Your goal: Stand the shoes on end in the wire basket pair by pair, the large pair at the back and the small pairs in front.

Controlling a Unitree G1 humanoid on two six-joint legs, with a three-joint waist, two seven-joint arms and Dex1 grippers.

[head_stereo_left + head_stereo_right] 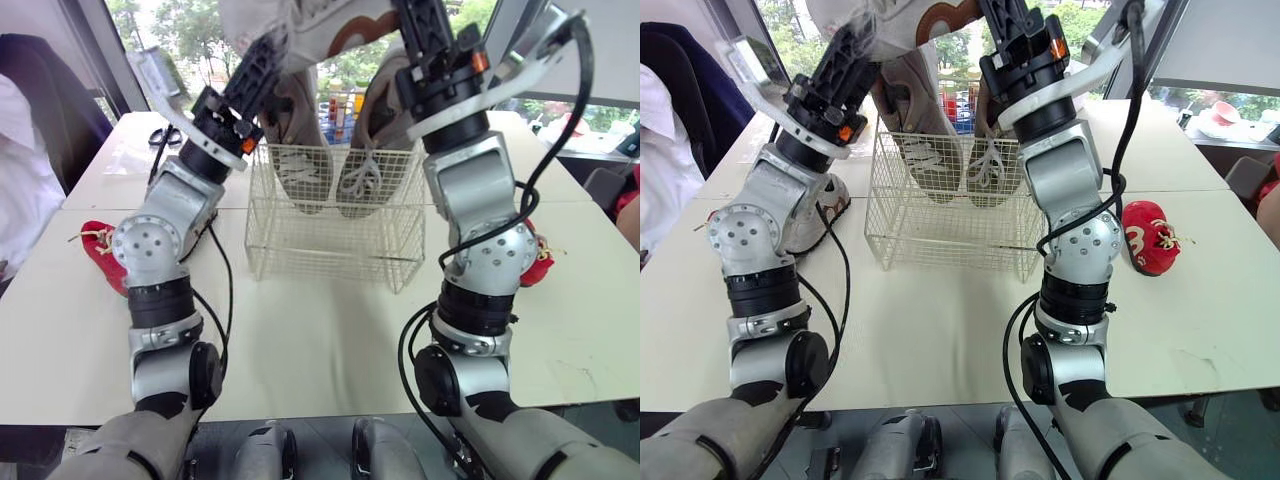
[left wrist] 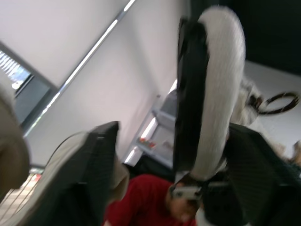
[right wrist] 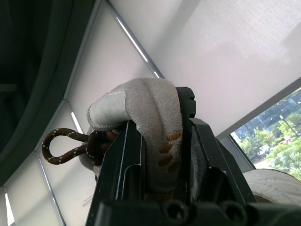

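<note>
Right gripper [image 3: 160, 141] clamped tight on small white shoe [image 1: 362, 165]. Left gripper [image 1: 258, 65] at same shoe, opening to let go. Both large shoes toe-down at back of wire basket [image 1: 330, 250], upper centre.

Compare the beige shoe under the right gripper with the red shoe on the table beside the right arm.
The beige shoe points toe-down inside the wire basket; the red shoe lies on the table outside it. The beige shoe is far larger than the red shoe. The right gripper clamps a small white shoe, not the beige one; nothing touches the red shoe.
</note>
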